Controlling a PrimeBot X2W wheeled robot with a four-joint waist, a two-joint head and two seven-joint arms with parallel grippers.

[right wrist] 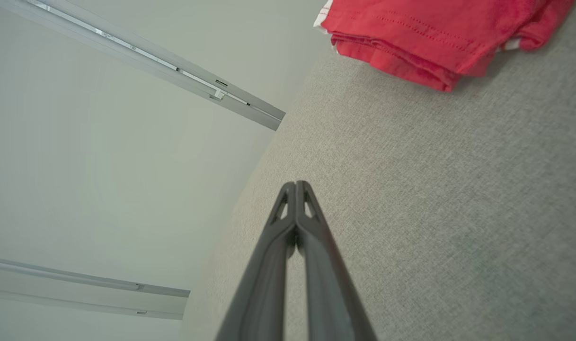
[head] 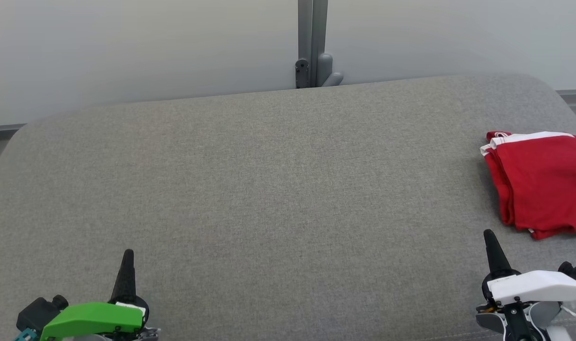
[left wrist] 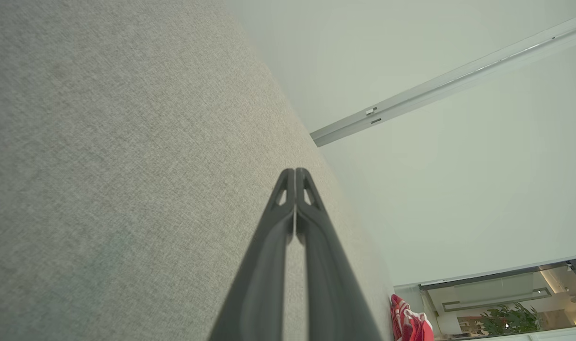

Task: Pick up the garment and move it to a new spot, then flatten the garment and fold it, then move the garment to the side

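Note:
The garment (head: 543, 182) is red with white trim and lies folded in a neat stack at the right edge of the grey upholstered surface (head: 269, 189). It also appears at the top of the right wrist view as the garment (right wrist: 439, 33), and small at the bottom of the left wrist view as the garment (left wrist: 408, 324). My right gripper (head: 489, 235) is shut and empty, a little in front of the garment and apart from it. My left gripper (head: 128, 254) is shut and empty at the lower left, far from the garment. Both grippers' fingers (left wrist: 295, 173) (right wrist: 295, 184) are pressed together.
A pale wall with a grey vertical post (head: 311, 42) stands behind the surface's far edge. The surface's corners are rounded, and its right edge runs just past the garment. A window with a plant (left wrist: 510, 319) shows far off in the left wrist view.

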